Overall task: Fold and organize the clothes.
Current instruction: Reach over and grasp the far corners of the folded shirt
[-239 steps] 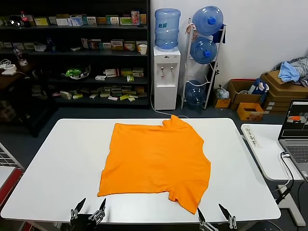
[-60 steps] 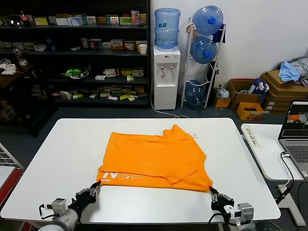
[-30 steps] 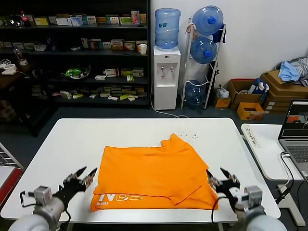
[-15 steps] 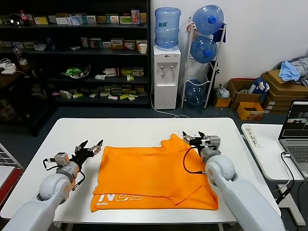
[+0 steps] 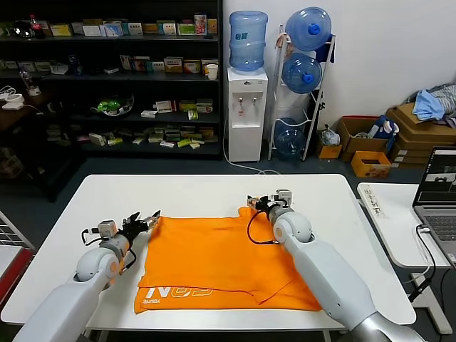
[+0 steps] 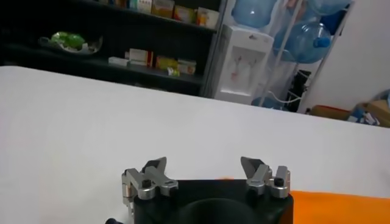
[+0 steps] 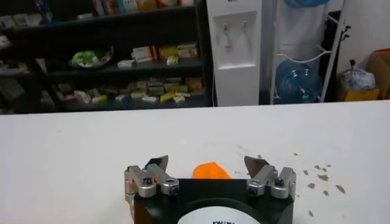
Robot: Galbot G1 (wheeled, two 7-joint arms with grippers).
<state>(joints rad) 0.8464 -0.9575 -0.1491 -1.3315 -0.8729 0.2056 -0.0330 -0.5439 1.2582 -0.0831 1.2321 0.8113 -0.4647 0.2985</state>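
Your left arm reaches forward from the lower left, its forearm angled up across the bench toward the middle. The left gripper (image 5: 144,221) sits low at the end of it, jaws spread wide with nothing between them; in the left wrist view the two metal fingers (image 6: 155,175) stand well apart. Your right arm stretches farther, running from the lower right diagonally to the centre. The right gripper (image 5: 258,203) points left, jaws likewise wide open and empty.
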